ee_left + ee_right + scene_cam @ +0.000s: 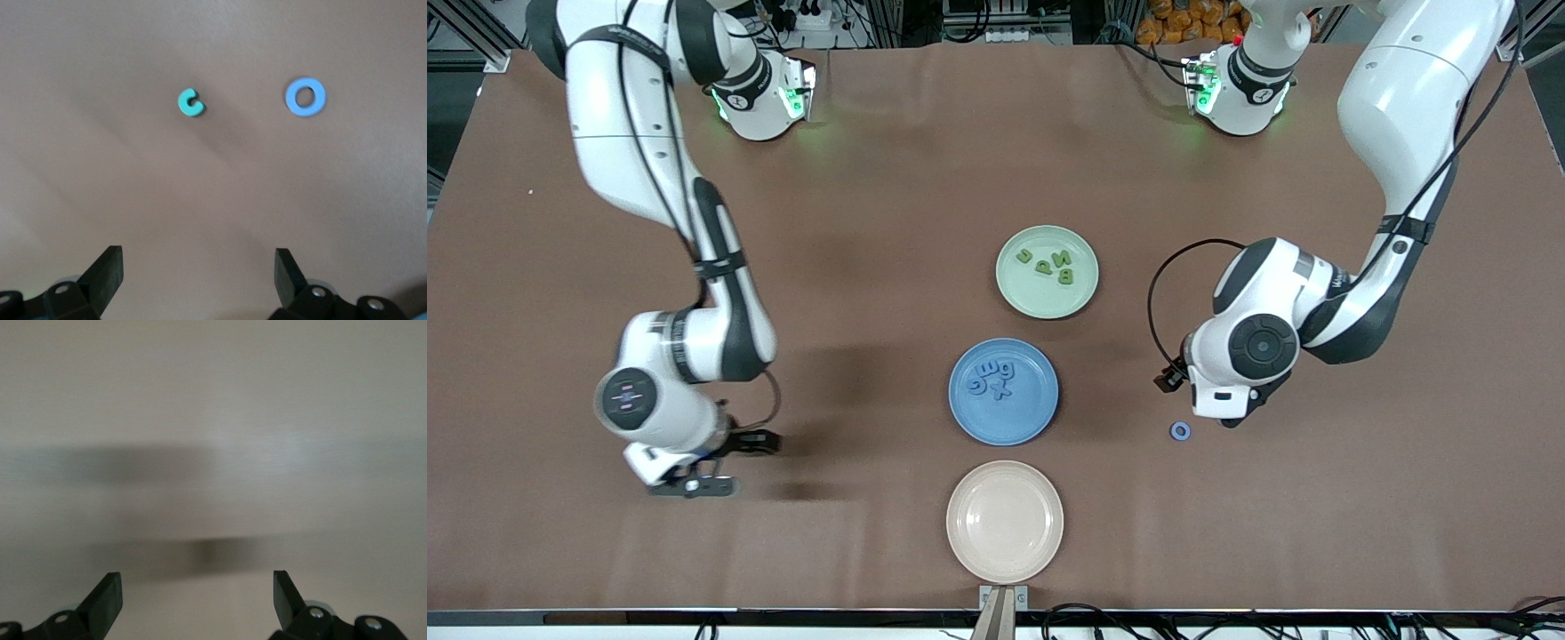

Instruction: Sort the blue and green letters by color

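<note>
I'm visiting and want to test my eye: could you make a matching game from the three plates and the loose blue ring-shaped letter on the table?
Things:
1. green plate
2. blue plate
3. white plate
4. blue O

Descriptions:
A. lies on the bare table near the left gripper
B. holds green letters
C. holds nothing
D. holds blue letters

Pairs: 1-B, 2-D, 3-C, 4-A

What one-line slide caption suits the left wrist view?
Open left gripper hovers over the brown table, with a blue O and a teal C lying apart.
</note>
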You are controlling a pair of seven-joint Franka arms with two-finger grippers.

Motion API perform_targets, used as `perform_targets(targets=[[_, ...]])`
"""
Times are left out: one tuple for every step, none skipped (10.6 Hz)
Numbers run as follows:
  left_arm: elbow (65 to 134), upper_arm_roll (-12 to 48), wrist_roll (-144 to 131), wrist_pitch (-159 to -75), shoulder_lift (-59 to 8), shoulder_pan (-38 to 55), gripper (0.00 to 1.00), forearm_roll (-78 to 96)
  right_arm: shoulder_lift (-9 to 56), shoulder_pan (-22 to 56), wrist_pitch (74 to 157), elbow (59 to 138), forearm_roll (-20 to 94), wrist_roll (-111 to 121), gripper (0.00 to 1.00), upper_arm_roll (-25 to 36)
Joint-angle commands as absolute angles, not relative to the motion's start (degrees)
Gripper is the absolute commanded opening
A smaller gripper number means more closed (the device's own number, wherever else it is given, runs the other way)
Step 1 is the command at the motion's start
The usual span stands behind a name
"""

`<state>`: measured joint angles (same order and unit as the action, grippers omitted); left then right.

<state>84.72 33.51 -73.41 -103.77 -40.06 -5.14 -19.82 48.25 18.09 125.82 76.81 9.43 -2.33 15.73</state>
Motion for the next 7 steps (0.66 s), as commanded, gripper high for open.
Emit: perform_targets(targets=[[91.3,27.99,-67.61,-103.09,-32.63,-2.57,1.0,-15.84,46.41,14.52,119.55,73.14,8.44,7.62,1.0,18.1],[92.71,24.64,-64.46,-103.1,-30.87,-0.37,1.0,-13.04,45.8,12.41,117.62,71.73,8.61,9.47,1.0,18.11],[94.12,23.65,-61.9,-103.1,-29.54,0.17,1.0,-11.62,45.01,10.91,115.07,70.24,8.7,11.49,1.0,17.93],[95.52,23.56,-60.31,-103.1,-28.05,0.0,1.0,-10.99,43.87,9.33,111.92,68.83,8.88,13.17,1.0,17.93],[97.54,23.12,-57.77,-103.1,-26.04,0.0,1.0,-9.42,42.03,7.92,109.1,68.04,9.4,14.05,1.0,17.93],[99.65,21.29,-54.87,-103.44,-23.49,0.44,1.0,-7.4,39.31,7.3,107.16,68.03,9.58,14.24,1.0,18.1],[101.84,20.05,-51.36,-103.53,-20.86,0.87,1.0,-5.21,36.07,7.12,105.66,68.2,9.49,14.24,1.0,18.19]])
